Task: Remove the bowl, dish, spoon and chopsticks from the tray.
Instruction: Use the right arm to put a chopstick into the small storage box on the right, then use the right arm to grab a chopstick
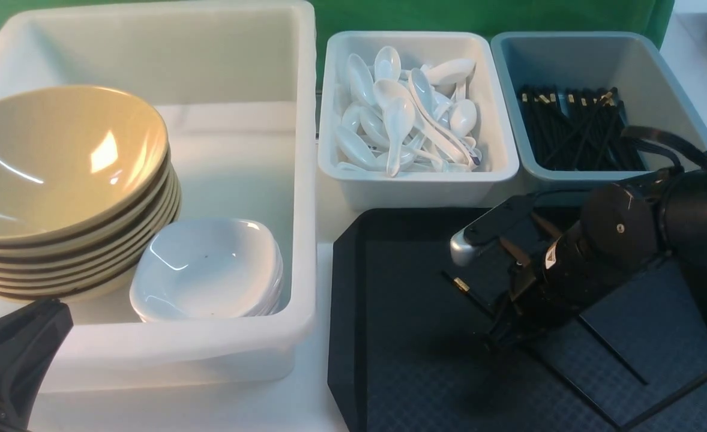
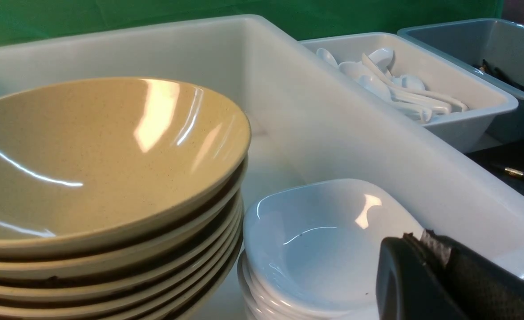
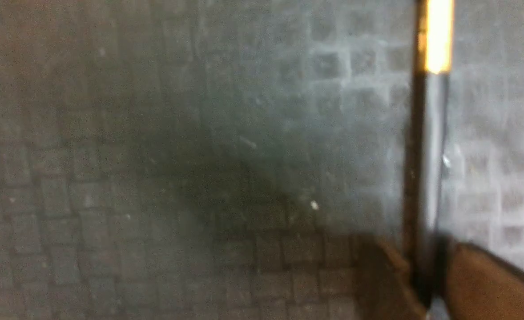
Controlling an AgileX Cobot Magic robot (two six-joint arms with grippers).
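While both chopsticks point(image 1: 460, 284) are at the tray point(image 1: 401, 336), we see the right gripper point(image 1: 500, 337) down over them. One gold-banded end pokes out on the gripper's left, and the shafts run out toward the near right. In the right wrist view the brown pads point(image 3: 489, 284) sit on either side of one stick with the jaws closing on it, just above the diamond texture. We can't tell if it's lifted.

The bowl point(image 1: 59, 162) tops the mustard stack in the big white tub point(image 1: 179, 354), left of the tray. The dish point(image 1: 209, 270) tops the white stack touching it. Behind the tray, the white bin point(image 1: 419, 189) holds spoons point(image 1: 401, 114) and the blue-grey bin point(image 1: 569, 177) holds black sticks. The left gripper point(image 1: 23, 336) sits at the tub's near left corner, and its jaws are shut.
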